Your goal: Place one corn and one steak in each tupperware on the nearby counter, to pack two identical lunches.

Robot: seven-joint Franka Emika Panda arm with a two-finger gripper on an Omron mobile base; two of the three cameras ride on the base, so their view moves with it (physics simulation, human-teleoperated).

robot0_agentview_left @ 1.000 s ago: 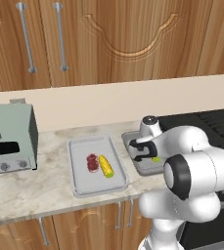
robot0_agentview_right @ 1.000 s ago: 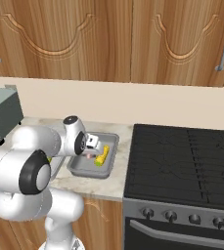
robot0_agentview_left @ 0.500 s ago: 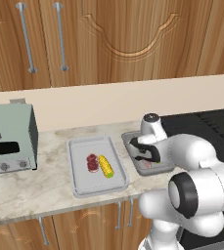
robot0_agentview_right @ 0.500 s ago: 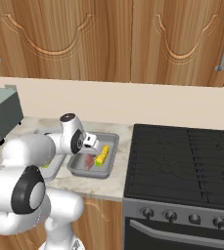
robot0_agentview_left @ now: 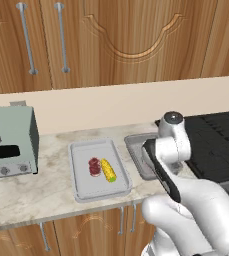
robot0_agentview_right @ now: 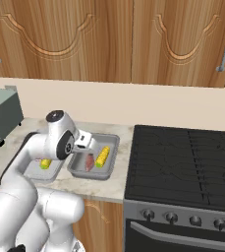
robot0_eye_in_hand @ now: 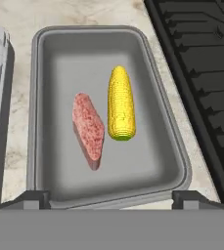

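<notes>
Your gripper (robot0_eye_in_hand: 111, 195), jaws spread and empty, hangs above the darker tupperware (robot0_eye_in_hand: 44, 58), where corn (robot0_eye_in_hand: 120, 103) and steak (robot0_eye_in_hand: 88, 126) lie side by side.

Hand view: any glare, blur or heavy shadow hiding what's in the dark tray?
Hand view: sharp, even light, no glare; the steak and corn lie apart in the darker tupperware, each with a faint soft shadow. Right base view: equally crisp, though the arm covers part of the paler tupperware.
</notes>
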